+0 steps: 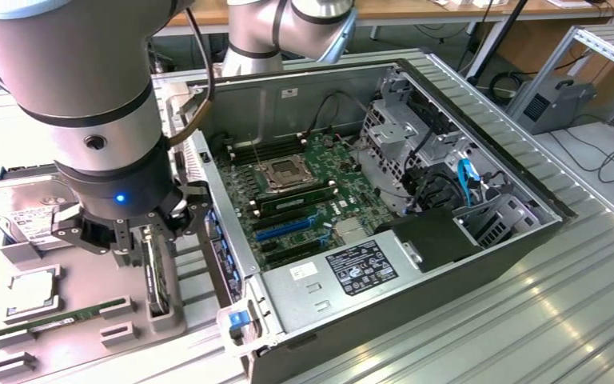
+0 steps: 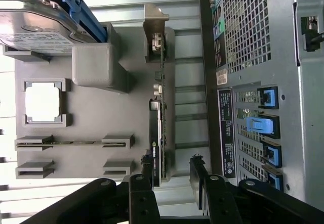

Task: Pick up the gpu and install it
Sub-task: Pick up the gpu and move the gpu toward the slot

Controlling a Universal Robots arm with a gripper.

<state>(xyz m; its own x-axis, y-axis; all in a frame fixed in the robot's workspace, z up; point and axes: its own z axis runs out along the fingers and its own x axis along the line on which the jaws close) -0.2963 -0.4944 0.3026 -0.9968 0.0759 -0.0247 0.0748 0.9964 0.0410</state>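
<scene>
The gpu stands on edge in a slot of the grey holder tray, on the exterior view's left beside the open computer case. In the wrist view the gpu shows edge-on, with its black shroud, green board and silver end bracket. My gripper hangs just above it. It is open, with one finger on each side of the card's near end and gaps between the fingers and the card.
The tray also holds a hard drive, a square CPU and a narrow RAM stick. The case lies open with its motherboard and blue expansion slots exposed. Ribbed metal tabletop surrounds it.
</scene>
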